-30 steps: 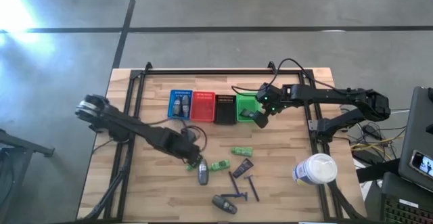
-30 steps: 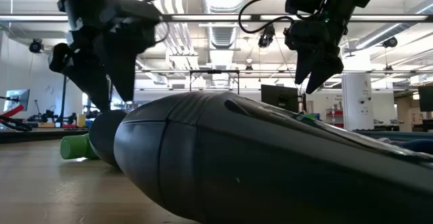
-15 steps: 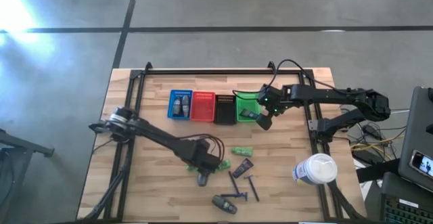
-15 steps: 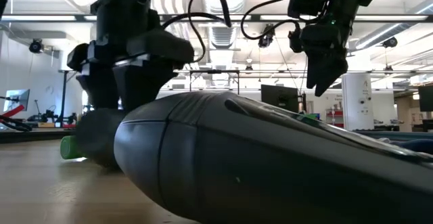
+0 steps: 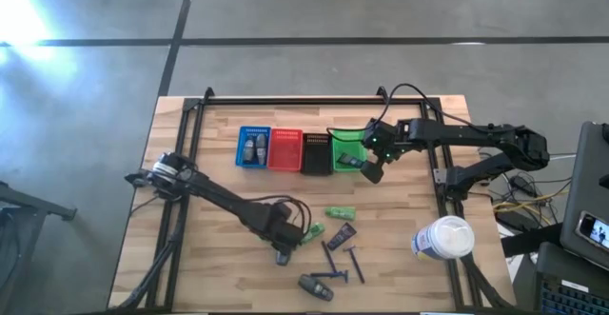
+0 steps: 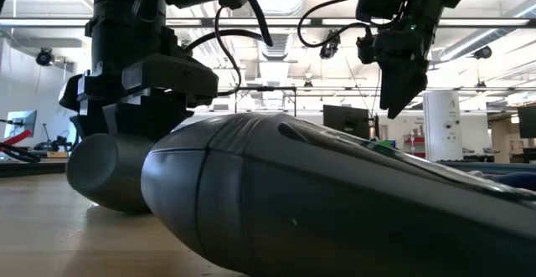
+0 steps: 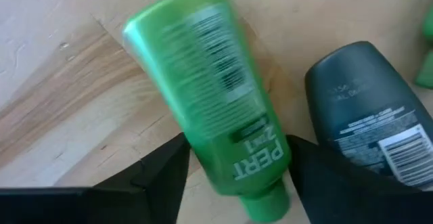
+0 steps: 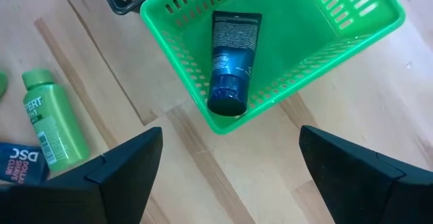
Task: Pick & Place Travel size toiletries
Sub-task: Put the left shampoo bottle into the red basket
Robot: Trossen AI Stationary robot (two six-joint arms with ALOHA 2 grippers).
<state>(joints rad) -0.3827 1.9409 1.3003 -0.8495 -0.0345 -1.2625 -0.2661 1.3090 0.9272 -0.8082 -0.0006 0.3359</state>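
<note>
The left pincer [image 7: 233,173] straddles a green Pert tube [image 7: 216,95] on the table [image 7: 54,95], part-open. The right pincer [image 8: 230,160] gapes wide, empty, above the green basket [image 8: 338,28].

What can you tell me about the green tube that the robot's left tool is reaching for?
The bright green plastic tube has a plain base and a round green cap, with white "PERT 2in1" lettering and small print on its side. It lies flat on the light wooden table, its cap end between the two dark fingers of the left tool, which stand either side of it. A grey oval mini bottle lies close beside it; whether they touch is unclear.
</note>
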